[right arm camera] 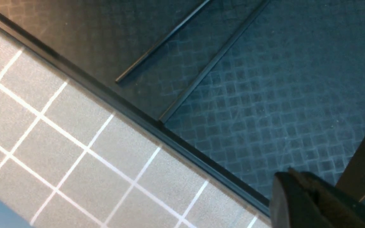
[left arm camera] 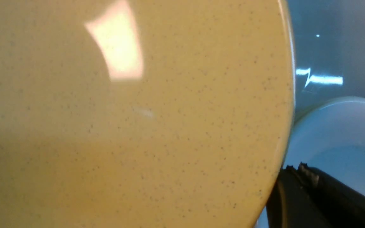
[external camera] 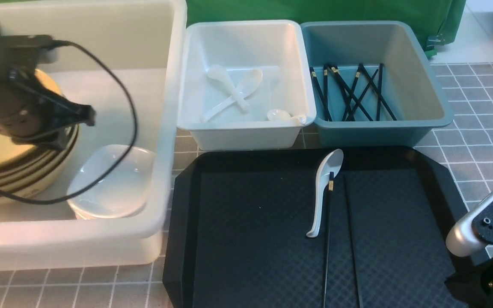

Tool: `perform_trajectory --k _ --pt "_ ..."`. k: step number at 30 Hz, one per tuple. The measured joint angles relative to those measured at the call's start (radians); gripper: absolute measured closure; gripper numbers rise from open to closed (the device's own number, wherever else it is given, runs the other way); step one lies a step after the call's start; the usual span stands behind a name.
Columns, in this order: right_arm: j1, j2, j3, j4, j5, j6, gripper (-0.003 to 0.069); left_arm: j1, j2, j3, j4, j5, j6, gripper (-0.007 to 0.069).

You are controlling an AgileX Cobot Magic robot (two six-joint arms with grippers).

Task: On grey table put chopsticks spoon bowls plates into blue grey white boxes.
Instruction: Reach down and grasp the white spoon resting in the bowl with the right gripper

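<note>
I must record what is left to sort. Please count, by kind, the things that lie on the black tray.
spoon: 1
chopsticks: 2
total: 3

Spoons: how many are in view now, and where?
4. White bin holds three spoons: two crossed, one by its front right corner. The fourth spoon lies on the black tray, touching a chopstick. The left arm hides part of the tub.
</note>
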Motion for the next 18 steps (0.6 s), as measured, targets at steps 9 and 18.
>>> perform_trajectory --k 9,18 --pt "0.0 0.0 0.009 0.0 -0.055 0.07 0.0625 -0.033 -0.163 0.0 -0.166 0.024 0.163 0.0633" --pt "0.0 0.1 -0.01 0.005 -0.134 0.182 0.0559 -0.178 -0.495 0.086 -0.236 0.052 0.227 0.0633"
